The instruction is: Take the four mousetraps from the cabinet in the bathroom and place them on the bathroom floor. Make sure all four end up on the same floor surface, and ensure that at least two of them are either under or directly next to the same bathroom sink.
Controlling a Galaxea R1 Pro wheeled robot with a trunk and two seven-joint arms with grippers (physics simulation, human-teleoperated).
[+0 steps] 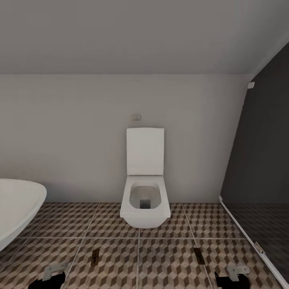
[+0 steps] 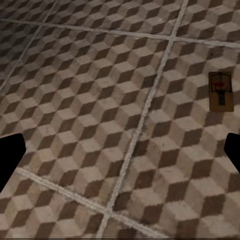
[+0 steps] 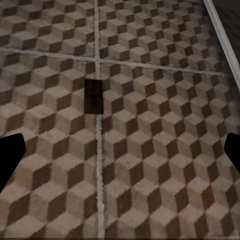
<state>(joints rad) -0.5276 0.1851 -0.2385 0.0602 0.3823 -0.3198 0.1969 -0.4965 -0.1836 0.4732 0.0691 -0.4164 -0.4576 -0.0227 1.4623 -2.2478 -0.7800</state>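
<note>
Two mousetraps lie flat on the cube-patterned bathroom floor (image 1: 160, 257) in front of the toilet, one at the left (image 1: 95, 257) and one at the right (image 1: 198, 255). The left wrist view shows a mousetrap (image 2: 220, 91) with a red mark, off to one side of my left gripper (image 2: 120, 155). In the right wrist view another mousetrap (image 3: 93, 96) lies on a grout line ahead of my right gripper (image 3: 120, 155). Both grippers hang low over the tiles, left gripper (image 1: 51, 275) and right gripper (image 1: 233, 275), open and holding nothing. The cabinet and the sink are out of view.
A white toilet (image 1: 144, 192) with its lid up stands against the far wall. The curved white bathtub (image 1: 16, 208) juts in at the left. A dark glass panel (image 1: 261, 180) with a pale floor rail runs along the right.
</note>
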